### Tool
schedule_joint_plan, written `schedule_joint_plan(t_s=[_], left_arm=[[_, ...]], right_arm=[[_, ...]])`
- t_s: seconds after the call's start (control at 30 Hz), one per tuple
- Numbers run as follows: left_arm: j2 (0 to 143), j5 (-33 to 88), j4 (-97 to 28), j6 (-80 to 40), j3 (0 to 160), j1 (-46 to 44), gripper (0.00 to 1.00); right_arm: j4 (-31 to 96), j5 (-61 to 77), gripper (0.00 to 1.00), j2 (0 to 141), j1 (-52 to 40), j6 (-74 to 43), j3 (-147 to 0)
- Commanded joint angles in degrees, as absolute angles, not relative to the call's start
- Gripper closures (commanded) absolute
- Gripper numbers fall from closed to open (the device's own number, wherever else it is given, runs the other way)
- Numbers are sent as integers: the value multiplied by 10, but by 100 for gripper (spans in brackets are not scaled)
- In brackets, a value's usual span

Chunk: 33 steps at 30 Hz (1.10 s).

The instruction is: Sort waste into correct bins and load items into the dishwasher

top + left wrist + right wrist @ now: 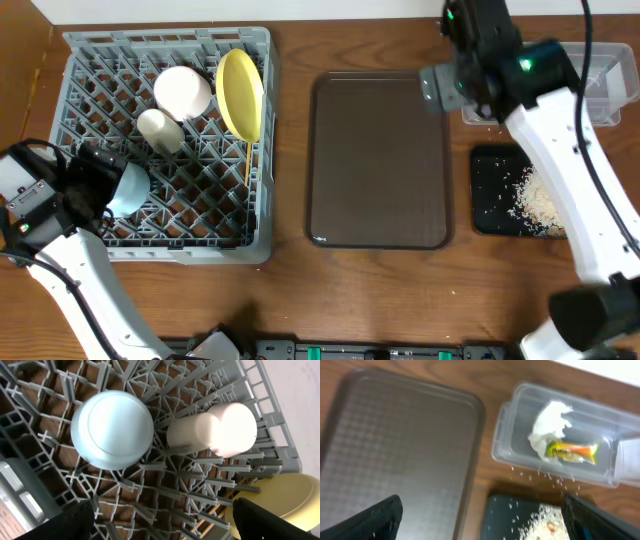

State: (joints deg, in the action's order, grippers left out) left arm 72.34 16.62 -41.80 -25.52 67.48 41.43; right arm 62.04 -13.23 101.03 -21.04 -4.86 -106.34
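The grey dishwasher rack (90, 60) holds a white bowl (183, 92), a white cup (160, 130), an upright yellow plate (240, 95), chopsticks (247, 160) and an upturned light blue bowl (128, 188). My left gripper (162, 522) hangs open over the rack just short of the blue bowl (112, 429), holding nothing. My right gripper (482, 520) is open and empty above the gap between the brown tray and the bins. The clear tub (520, 420) contains a napkin (547, 427) and a wrapper (572, 452). Rice crumbs (540, 522) lie in the black tray (500, 515).
A flat dark brown serving tray (378, 160) lies in the middle of the table between the rack and the bins. A few stray crumbs (540, 476) are scattered on the wood between the tub and the black tray. The right arm (560, 130) reaches over the black tray.
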Motion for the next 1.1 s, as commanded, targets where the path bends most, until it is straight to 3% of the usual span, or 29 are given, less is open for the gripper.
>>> schedule_joint_plan(t_s=[0.0, 0.47, 0.63, 1.07], left_arm=[[727, 169, -418, -254, 676, 414, 10], [726, 169, -418, -254, 676, 414, 10], [727, 169, -418, -254, 676, 414, 10], [727, 169, -418, -254, 676, 414, 10]], right_arm=[[552, -146, 1, 935, -190, -43, -928], [59, -170, 1, 638, -183, -167, -337], [-80, -171, 1, 545, -183, -174, -190], [-148, -176, 1, 311, -171, -174, -22]])
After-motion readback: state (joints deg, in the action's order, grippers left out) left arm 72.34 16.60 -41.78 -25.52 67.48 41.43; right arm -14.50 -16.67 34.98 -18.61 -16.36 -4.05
